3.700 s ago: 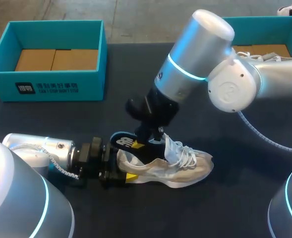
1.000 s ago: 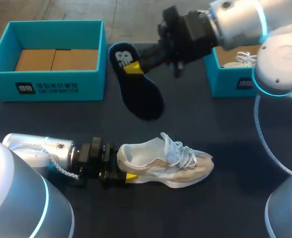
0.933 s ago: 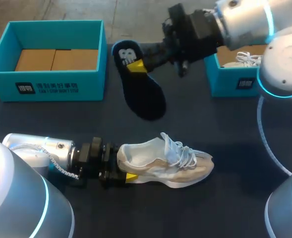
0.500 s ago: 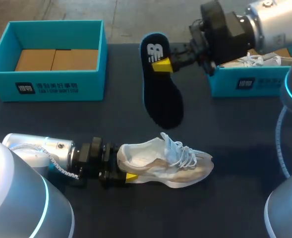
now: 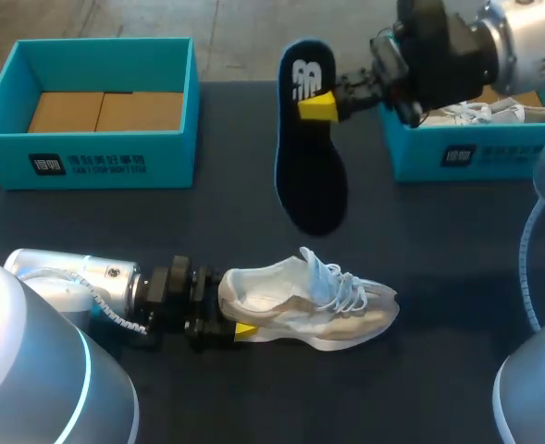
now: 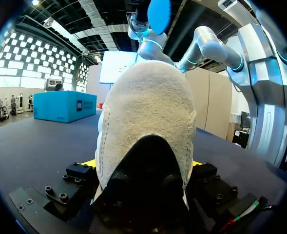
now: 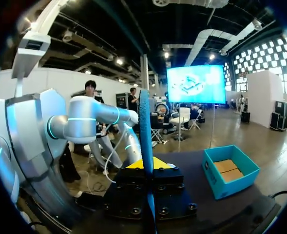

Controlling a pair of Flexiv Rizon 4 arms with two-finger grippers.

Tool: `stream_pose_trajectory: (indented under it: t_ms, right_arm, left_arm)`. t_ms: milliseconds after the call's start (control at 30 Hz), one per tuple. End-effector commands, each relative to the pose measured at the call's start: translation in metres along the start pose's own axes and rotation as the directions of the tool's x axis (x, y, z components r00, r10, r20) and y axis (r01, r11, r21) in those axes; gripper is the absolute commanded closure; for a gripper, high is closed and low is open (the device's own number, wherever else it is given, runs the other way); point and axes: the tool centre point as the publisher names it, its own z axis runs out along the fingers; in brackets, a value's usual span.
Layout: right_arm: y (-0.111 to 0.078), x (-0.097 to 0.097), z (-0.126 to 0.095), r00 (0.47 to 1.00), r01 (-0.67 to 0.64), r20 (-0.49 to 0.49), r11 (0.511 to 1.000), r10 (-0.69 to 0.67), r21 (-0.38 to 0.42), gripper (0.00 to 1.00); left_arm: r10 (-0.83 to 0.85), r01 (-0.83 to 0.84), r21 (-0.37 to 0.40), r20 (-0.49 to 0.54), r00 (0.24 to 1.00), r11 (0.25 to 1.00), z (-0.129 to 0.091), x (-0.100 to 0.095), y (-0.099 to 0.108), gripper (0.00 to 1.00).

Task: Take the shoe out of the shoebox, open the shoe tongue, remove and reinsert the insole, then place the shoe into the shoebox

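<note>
- Standing at the far left of the surface (image 5: 207, 222), the open box (image 5: 87, 165) is well apart from the shoe.
- Left gripper (image 5: 228, 316) is closed on the heel of the shoe (image 5: 318, 310), which lies on the surface, toe to the right. The upper looks soft and light; the heel seems the firmest hold.
- Insole (image 5: 311, 176) hangs in the air above the shoe. It looks thin, light and likely floppy.
- Right gripper (image 5: 326, 104) pinches its heel end, fingers nearly together.
</note>
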Motion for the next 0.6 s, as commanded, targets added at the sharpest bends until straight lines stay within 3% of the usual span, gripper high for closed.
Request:
stream_pose_trajectory:
  t_ms: [33, 367, 600]
  right_arm:
    - [0.005, 0.024, -0.021, 0.997, -0.07, 0.046, 0.998, 0.07, 0.0, 1.0]
    - [0.005, 0.046, -0.048, 0.969, -0.224, 0.094, 0.974, 0.227, -0.038, 1.0]
    - [0.001, 0.05, -0.053, 0.948, -0.297, 0.102, 0.953, 0.302, -0.063, 1.0]
  left_arm:
    - [0.0, 0.0, -0.001, 0.001, 1.0, 1.0, -0.001, -0.001, 0.003, 1.0]
    - [0.0, 0.0, -0.001, 0.001, 1.0, 1.0, -0.001, -0.001, 0.003, 1.0]
    - [0.0, 0.0, -0.001, 0.001, 1.0, 1.0, -0.001, -0.001, 0.003, 1.0]
